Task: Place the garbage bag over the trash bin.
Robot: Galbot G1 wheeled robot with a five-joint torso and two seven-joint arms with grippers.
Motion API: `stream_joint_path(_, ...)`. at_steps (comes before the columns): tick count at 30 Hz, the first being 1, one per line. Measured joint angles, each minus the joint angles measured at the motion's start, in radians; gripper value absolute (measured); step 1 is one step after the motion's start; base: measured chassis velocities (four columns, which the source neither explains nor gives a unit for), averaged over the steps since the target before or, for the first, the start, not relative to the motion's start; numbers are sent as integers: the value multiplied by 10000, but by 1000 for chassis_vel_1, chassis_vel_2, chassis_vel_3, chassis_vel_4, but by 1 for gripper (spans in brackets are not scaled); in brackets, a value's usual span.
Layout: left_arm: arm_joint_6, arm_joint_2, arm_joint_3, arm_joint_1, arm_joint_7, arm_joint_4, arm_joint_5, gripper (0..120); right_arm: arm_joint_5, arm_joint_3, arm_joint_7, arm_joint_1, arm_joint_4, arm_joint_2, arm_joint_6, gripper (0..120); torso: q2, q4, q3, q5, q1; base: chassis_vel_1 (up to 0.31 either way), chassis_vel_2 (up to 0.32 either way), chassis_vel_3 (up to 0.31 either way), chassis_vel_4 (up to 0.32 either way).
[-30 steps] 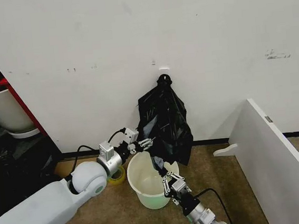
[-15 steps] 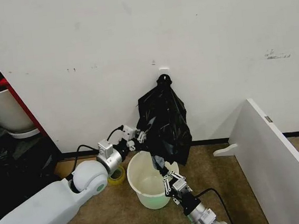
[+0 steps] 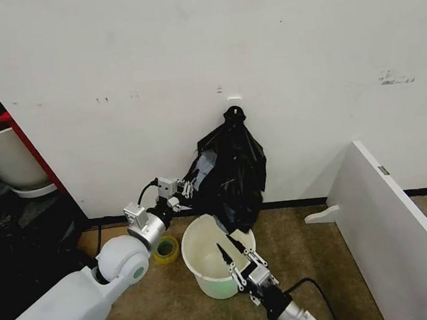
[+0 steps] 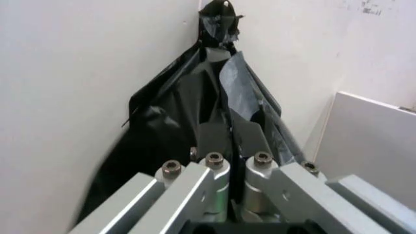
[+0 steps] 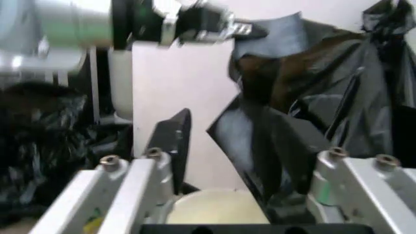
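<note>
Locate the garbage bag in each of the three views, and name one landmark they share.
Head view: the garbage bag hangs on the wall above the trash bin.
Left wrist view: fills the centre, pinched by the left gripper.
Right wrist view: upper right.
Shared landmark: the bag's knotted top.

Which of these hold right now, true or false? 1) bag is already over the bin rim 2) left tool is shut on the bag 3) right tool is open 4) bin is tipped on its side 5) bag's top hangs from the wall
1) The garbage bag is over the rim of the trash bin. False: it hangs above the bin, rim bare.
2) The left tool is shut on the bag. True: in the left wrist view its fingers pinch the plastic.
3) The right tool is open. True: spread over the bin's near rim.
4) The bin lies on its side. False: it stands upright.
5) The bag's top hangs at the wall. True.
</note>
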Motion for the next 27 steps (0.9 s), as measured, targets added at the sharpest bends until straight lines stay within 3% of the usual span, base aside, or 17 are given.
stream_joint_path(8, -144, 113, -86, 272, 39, 39, 189, 0, 2300, -25, 620, 819, 665, -483, -1469, 74, 0, 3, 0, -1, 0, 0, 0, 0, 0)
stream_joint_path(15, -246, 219, 68, 202, 99, 110, 320, 0, 2315, -392, 1242, 2451, -181, -826, -2604, 97, 0, 1, 2, 1, 0, 0, 0, 0, 0)
stream_joint_path(23, -251, 304, 54, 187, 110, 68, 323, 0, 1984, -1288, 1448, 3896, -849, -1033, -3541, 98, 0, 3, 2, -1, 0, 0, 0, 0, 0)
stream_joint_path(27, -251, 341, 41, 207, 134, 16, 320, 0, 1627, -1551, 1690, 4184, -1029, -1046, -4118, 88, 0, 0, 2, -1, 1, 0, 0, 0, 0)
